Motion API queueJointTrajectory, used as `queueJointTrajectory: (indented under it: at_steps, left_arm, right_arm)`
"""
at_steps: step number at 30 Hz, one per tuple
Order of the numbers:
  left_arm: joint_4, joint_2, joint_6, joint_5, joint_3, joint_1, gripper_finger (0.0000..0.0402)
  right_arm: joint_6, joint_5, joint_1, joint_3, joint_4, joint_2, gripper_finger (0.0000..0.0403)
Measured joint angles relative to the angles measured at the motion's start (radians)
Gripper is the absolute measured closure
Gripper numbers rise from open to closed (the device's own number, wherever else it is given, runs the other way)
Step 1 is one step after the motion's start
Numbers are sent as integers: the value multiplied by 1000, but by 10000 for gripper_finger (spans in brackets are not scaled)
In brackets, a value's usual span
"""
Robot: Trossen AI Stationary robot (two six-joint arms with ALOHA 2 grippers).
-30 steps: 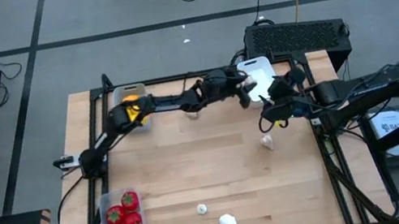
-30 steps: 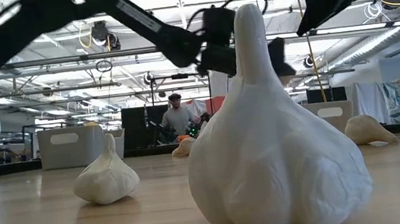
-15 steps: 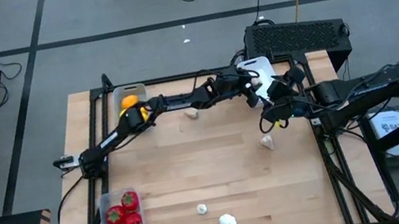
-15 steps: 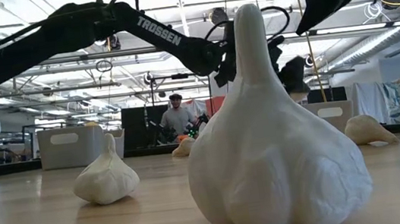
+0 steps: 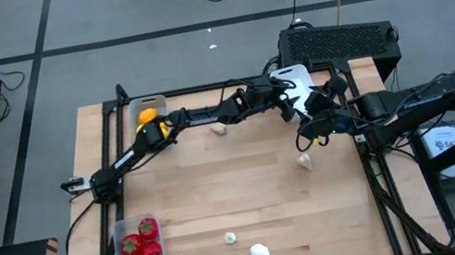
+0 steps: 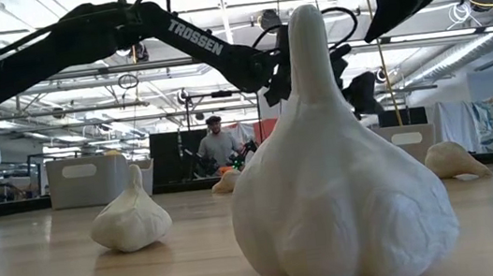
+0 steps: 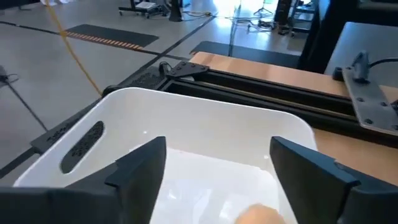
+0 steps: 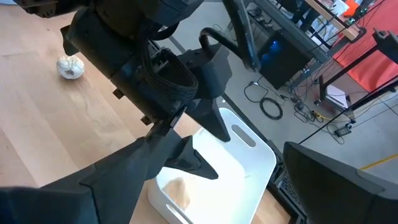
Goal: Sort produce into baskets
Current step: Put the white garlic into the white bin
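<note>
L gripper [image 7: 214, 180] held over white basket [image 7: 124, 112], fingers spread; garlic bulb [image 8: 179, 190] seen inside. R gripper [image 5: 308, 135] parked nearby, jaws wide.

table: pale, matt wooden top [image 5: 249, 199] with visible grain, edged by a black metal frame [image 5: 379, 185]
white basket: smooth, slightly glossy rectangular plastic tray [image 7: 186, 118]
garlic near the table's front edge: whitish bulb [image 6: 338, 193], matt, faintly ribbed skin
strawberries: glossy red pieces [image 5: 141, 248] in the clear plastic tray [image 5: 118, 231]

Left gripper [image 5: 287, 101] over basket [image 7: 186, 118] at table's far edge; garlic bulb [image 8: 180, 191] in it.
</note>
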Motion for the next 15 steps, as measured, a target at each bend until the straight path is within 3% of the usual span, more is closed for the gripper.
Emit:
queueJointTrajectory:
  at_steps: [6,15]
  left_arm:
    - [-132,-24,-35,19,-1,-1,87]
    - [-595,-146,52,36,-2,-2,86]
  right_arm:
    - [0,-3,0,0,-4,0,46]
    - [41,-9,1,0,-22,0,46]
